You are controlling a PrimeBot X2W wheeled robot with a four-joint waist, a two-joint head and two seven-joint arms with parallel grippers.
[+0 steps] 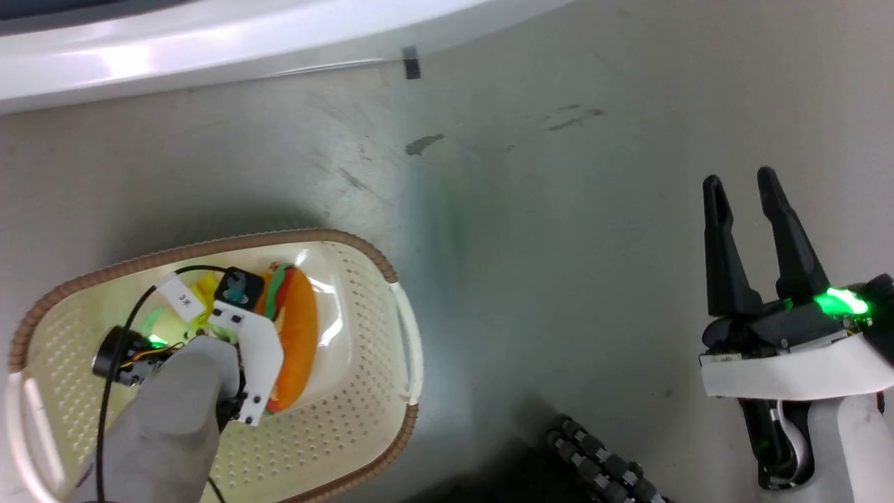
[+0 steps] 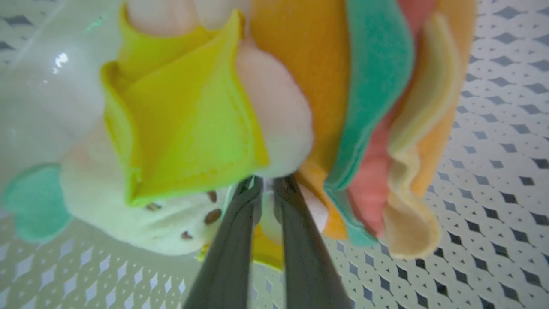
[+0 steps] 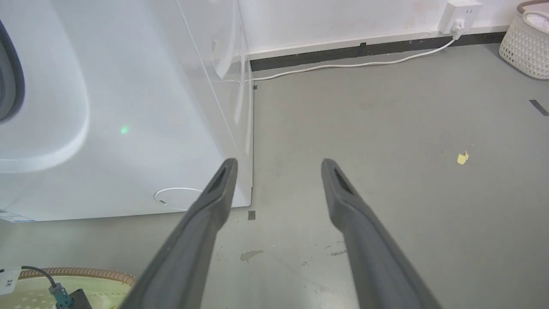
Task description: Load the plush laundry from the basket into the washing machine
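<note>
The cream basket (image 1: 363,426) with its brown rim sits on the floor at the lower left of the head view. My left arm reaches down into it. In the left wrist view my left gripper (image 2: 266,182) is shut on a pale lobe of the pink figure in yellow (image 2: 184,128). The orange hot dog plush (image 2: 343,98) presses against that figure's right side; its orange bun (image 1: 299,342) lies in the basket beside my wrist. The white washing machine (image 3: 128,107) stands beyond the basket. My right gripper (image 1: 742,183) hovers open over bare floor, holding nothing.
A second pale woven basket (image 3: 526,43) stands by the far wall, near a wall socket (image 3: 461,10) with a white cable. A yellow scrap (image 3: 462,158) lies on the grey floor. A black ribbed cable chain (image 1: 601,468) sits at the bottom of the head view.
</note>
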